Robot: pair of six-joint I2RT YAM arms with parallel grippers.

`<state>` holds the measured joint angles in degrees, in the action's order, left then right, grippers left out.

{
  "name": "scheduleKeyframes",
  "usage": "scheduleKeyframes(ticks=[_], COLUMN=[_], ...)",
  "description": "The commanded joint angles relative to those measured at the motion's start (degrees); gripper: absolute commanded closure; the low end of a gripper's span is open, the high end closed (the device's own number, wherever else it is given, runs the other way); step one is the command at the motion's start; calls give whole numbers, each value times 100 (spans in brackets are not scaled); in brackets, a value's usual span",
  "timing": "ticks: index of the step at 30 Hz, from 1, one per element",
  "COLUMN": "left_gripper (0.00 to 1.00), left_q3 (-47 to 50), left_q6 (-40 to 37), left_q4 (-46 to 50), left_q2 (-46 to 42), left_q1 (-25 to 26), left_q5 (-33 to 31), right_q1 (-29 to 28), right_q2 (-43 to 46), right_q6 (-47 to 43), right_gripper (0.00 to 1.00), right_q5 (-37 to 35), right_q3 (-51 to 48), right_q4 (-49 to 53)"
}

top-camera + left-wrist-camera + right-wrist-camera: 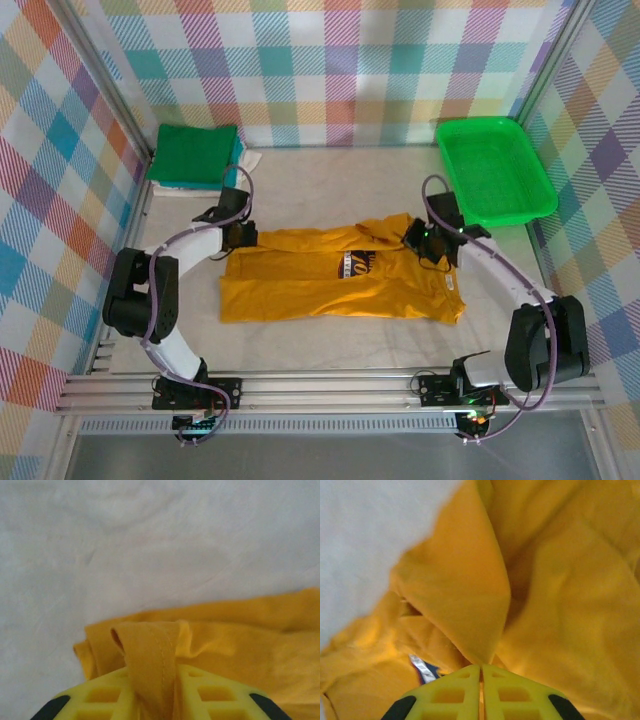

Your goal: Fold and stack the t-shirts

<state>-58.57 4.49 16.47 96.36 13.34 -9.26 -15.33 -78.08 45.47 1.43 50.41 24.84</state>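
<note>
The mustard t-shirt [340, 285] is pinched on the bench [330, 170], hem in the left claw [152, 690], a fold in the near-shut right claw [480, 672]. If either grip is lost, the fold may be skewed.

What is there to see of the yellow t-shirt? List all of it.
The yellow t-shirt is soft mustard cloth, wrinkled, lying mostly flat in the middle of the table, its long side running left to right. A dark logo sits next to a folded-over flap at the far edge. The left gripper pinches a stitched hem strip at its far-left corner. The right gripper pinches a raised fold at its far-right side.
</note>
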Motion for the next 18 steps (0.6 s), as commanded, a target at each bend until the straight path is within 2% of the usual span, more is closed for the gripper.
scheduleKeyframes(ticks=[1, 3, 7, 11, 18], left_gripper=[72, 61, 57, 58, 54], left_q3=[3, -51, -231, -289, 89], left_q6=[199, 198, 284, 432, 723], left_q4=[211, 247, 346, 503, 559], left_q2=[-218, -322, -283, -220, -532], left_q1=[10, 10, 10, 10, 10], left_q5=[-728, -619, -586, -578, -91], right_q1=[-49, -44, -41, -278, -825], right_q2=[60, 67, -164, -1291, -3524], right_q6=[143, -99, -843, -1961, -2883], right_gripper=[85, 75, 66, 66, 62], right_q5=[242, 133, 58, 117, -326], right_q3=[-272, 42, 1113, 2741, 5041], right_q4=[-196, 27, 437, 1155, 2612])
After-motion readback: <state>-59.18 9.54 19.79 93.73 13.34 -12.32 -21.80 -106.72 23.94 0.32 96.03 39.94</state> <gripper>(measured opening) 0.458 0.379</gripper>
